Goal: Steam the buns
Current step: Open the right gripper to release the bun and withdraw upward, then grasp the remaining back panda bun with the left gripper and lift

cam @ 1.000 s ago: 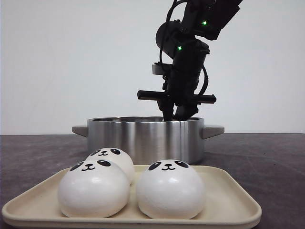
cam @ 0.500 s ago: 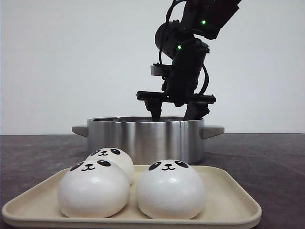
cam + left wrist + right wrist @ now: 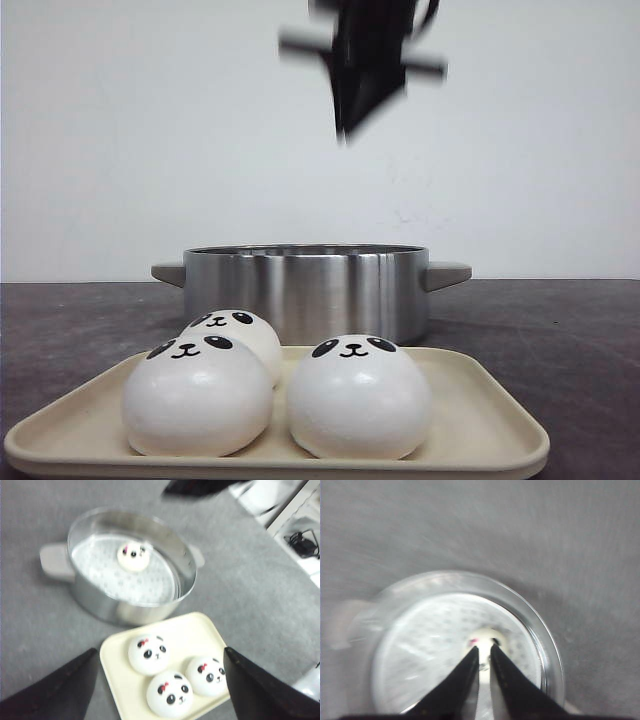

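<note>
1. Right gripper (image 3: 481,666): black tapered fingers nearly together, holding nothing, high above the pot (image 3: 305,290), blurred.
2. Left gripper (image 3: 159,690): dark fingers spread wide, empty, above the tray (image 3: 200,630).
3. Smooth white dome buns: one (image 3: 133,555) on the pot's perforated insert, three (image 3: 148,653) on the cream tray.

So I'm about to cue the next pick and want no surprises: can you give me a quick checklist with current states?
1. First bun resting in the steamer pot: ok.
2. Three buns on the tray, reachable: ok.
3. Right gripper empty, its fingers nearly together: ok.
4. Right gripper above the pot rim: ok, high in the front view.
5. Left gripper open over the tray: ok.
6. Pot upright behind the tray: ok.
</note>
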`<state>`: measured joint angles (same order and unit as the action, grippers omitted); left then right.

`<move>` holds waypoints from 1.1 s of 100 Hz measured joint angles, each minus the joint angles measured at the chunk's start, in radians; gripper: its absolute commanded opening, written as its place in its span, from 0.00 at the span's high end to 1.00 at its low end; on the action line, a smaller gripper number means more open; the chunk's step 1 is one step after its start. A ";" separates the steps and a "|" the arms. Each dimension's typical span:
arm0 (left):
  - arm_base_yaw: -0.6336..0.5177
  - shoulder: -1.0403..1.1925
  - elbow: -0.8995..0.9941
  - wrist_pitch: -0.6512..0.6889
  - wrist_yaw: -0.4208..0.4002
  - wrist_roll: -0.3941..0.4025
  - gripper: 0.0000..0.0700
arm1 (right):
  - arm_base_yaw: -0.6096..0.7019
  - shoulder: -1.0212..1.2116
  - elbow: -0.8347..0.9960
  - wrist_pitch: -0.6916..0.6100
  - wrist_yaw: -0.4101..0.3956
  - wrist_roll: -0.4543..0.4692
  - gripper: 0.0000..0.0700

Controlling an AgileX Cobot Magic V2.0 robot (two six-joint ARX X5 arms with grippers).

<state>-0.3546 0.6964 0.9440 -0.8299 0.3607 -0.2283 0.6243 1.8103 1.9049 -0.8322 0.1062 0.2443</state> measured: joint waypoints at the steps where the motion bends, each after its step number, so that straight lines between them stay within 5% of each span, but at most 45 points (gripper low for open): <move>1: -0.002 0.007 0.000 -0.002 0.003 -0.002 0.31 | 0.007 -0.017 0.000 -0.006 0.000 -0.003 0.98; 17: -0.048 0.139 0.000 -0.011 0.051 -0.036 0.21 | 0.137 -0.308 0.016 -0.068 0.043 -0.054 0.98; 49: -0.215 0.442 0.000 0.080 0.016 -0.075 0.20 | 0.362 -0.701 0.026 -0.176 0.317 -0.050 0.98; 55: -0.244 0.499 0.000 0.108 -0.023 -0.076 0.17 | 0.367 -0.725 0.026 -0.214 0.330 -0.033 0.98; 62: -0.273 0.565 0.000 0.135 -0.071 -0.079 0.00 | 0.368 -0.738 0.026 -0.242 0.336 -0.013 0.98; 110: -0.316 0.837 0.000 0.318 -0.229 -0.101 0.00 | 0.370 -0.743 0.022 -0.283 0.336 0.049 0.98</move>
<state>-0.6708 1.5333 0.9440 -0.5121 0.1322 -0.3298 0.9939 1.0676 1.9266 -1.1149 0.4427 0.2935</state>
